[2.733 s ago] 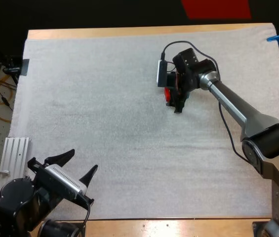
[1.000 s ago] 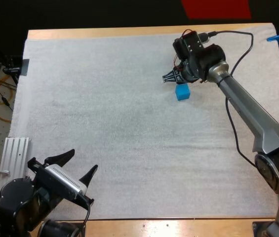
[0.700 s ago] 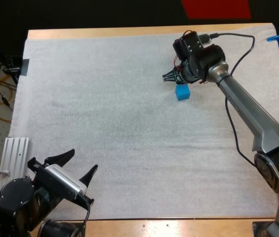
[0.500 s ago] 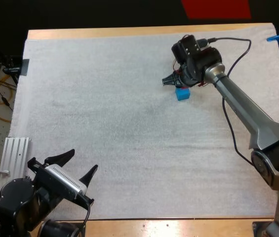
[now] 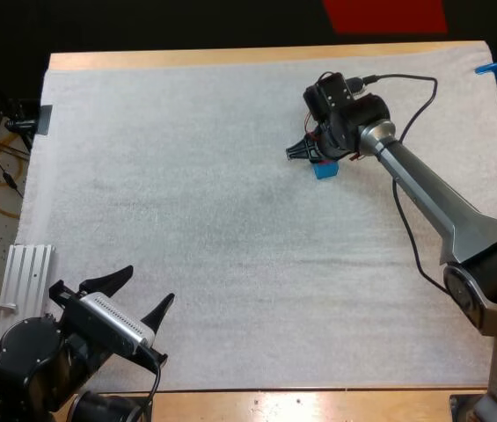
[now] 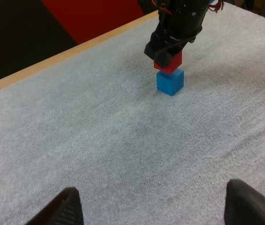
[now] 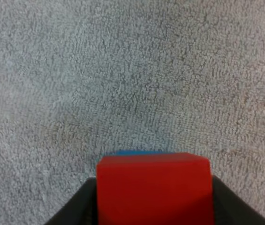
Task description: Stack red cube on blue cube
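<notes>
Since a second ago your right gripper (image 5: 310,153) has shifted from just beyond the blue cube (image 5: 325,169) to over it, and the left arm has not moved. Its jaws are clamped on the red cube (image 6: 169,63), one black finger (image 7: 73,208) pressing each side. In the left wrist view the red cube sits squarely above the blue one with no clear gap between them; you cannot tell whether they already touch. In the right wrist view only a thin blue sliver (image 7: 139,152) shows past the red cube's far edge.

The pair stands in the far right part of the white mat (image 5: 186,176), well in from the far wooden table edge (image 5: 186,58), with bare mat on every side of it. The right arm reaches in from the right edge, stretched long across the mat, its wrist bent down over the cubes.

Your left gripper (image 5: 149,286) waits at the near left corner, jaws spread wide on nothing, well apart from both cubes. A ribbed metal rail (image 5: 28,272) lies just beside the mat's left edge, next to that arm
</notes>
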Motion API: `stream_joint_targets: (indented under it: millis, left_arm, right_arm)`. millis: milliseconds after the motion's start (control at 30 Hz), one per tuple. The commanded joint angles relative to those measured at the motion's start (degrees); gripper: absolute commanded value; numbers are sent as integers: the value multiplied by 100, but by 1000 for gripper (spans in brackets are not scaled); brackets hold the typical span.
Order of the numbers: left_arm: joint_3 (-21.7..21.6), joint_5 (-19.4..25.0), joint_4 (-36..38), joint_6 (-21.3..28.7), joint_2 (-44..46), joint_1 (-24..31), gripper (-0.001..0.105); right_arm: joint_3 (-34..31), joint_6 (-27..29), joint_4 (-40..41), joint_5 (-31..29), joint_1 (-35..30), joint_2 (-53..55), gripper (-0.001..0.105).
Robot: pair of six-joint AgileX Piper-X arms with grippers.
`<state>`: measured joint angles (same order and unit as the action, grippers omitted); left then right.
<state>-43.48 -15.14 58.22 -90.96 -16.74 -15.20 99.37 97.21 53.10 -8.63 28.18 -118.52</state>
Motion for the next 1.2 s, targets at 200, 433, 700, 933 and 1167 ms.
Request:
stream_joint_targets:
  millis: [200, 433, 700, 933, 1167]
  left_arm:
    - [-36, -9, -16, 0, -11, -16, 63]
    - [-36, -9, -16, 0, -11, -16, 63]
    - [-36, -9, -16, 0, -11, -16, 63]
    - [-36, -9, -16, 0, -11, -16, 63]
    - [-36, -9, -26, 421, -11, -16, 63]
  right_arm:
    - [9, 67, 129, 26, 3, -98, 10]
    - [9, 67, 120, 27, 3, -98, 49]
    - [9, 54, -22, -145, 3, -98, 50]
    - [9, 8, -63, -145, 3, 15, 56]
    - [27, 64, -51, -145, 3, 424, 71]
